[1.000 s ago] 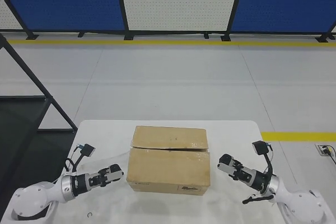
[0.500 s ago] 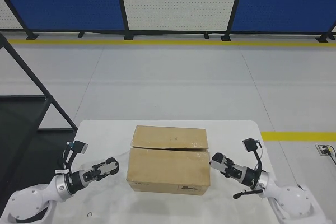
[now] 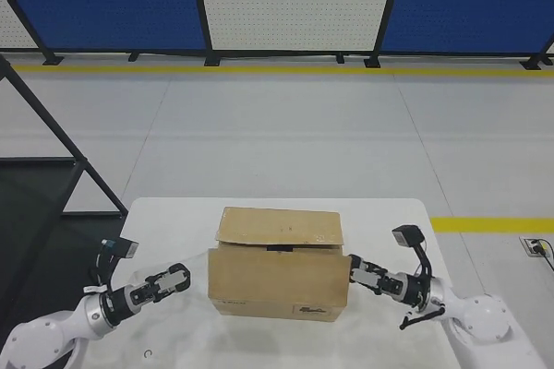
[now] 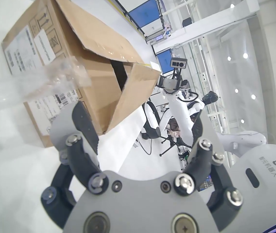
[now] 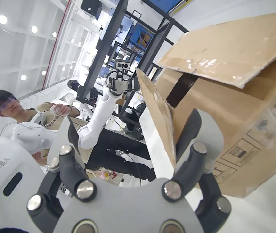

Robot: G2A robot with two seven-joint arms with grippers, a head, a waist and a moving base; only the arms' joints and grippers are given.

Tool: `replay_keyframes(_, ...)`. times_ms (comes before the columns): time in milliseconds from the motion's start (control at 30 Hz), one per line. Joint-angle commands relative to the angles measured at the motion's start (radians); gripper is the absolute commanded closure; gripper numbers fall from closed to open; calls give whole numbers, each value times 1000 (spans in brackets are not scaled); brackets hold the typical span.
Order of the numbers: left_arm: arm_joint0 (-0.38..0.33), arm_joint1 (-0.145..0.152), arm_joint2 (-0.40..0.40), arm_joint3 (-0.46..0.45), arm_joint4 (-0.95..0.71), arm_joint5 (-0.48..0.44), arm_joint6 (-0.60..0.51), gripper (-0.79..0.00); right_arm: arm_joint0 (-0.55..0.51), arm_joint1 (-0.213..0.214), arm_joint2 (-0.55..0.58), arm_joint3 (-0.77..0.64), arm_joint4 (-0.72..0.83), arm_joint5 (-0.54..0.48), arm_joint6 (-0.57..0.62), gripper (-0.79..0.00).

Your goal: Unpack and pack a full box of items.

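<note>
A brown cardboard box (image 3: pixel 275 281) stands in the middle of the white table (image 3: pixel 166 217). Its far flap (image 3: pixel 279 224) lies nearly flat, and its near flap (image 5: pixel 156 112) is raised a little, with a dark gap (image 3: pixel 277 247) between them. My right gripper (image 3: pixel 358 270) is open at the box's right end, and the near flap's edge sits between its fingers (image 5: pixel 192 127). My left gripper (image 3: pixel 173 278) is open with nothing in it, a short way off the box's left end (image 4: pixel 38 56). Loose clear tape (image 4: pixel 60 73) hangs on that end. The box's contents are hidden.
A black metal rack (image 3: pixel 37 175) stands off the table's left side. A small ring-shaped bit (image 3: pixel 148 353) lies near the table's front left edge. Bare table lies on either side of the box and behind it.
My right gripper has moved left up to the box's right end, and the near flap has lifted slightly. My left gripper has drifted a little left, away from the box.
</note>
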Motion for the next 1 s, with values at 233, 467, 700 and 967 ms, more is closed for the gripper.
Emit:
replay_keyframes(233, 7, 4, 12, -8, -35, -16, 34, -785, -88, 24, 46, -118, 131, -47, 155, -785)
replay_keyframes(467, 10, 7, 23, -10, -69, -18, 25, -785, -175, 49, 50, -240, 69, -52, 149, -785)
replay_keyframes(700, 8, 12, 38, -5, -128, -12, -45, -785, -221, 76, 22, -282, 2, -69, 133, -785)
replay_keyframes(967, 1, 19, 70, 2, -228, 0, -198, -785, -241, 107, -20, -276, -14, -96, 106, -785)
